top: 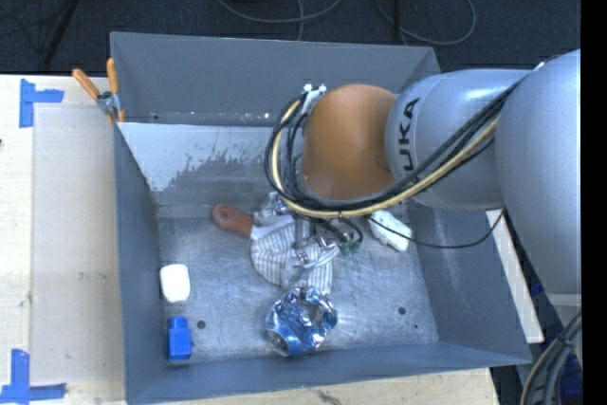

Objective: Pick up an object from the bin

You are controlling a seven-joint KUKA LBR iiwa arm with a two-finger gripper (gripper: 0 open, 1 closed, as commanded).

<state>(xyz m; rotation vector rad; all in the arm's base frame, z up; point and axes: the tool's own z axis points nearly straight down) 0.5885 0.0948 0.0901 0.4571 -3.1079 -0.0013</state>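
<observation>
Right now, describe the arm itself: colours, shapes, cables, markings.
The arm is built of smooth, rounded silver-grey segments, with black KUKA lettering partly in view on one. A domed orange cover caps the wrist. A bundle of black and pale yellow cables loops round that cover and runs back along the arm.

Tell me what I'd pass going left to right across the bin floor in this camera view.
white block → brown piece → striped cloth → white piece. The blue block lines up with the white block, and the crumpled blue foil with the cloth, so both stay unranked.
</observation>
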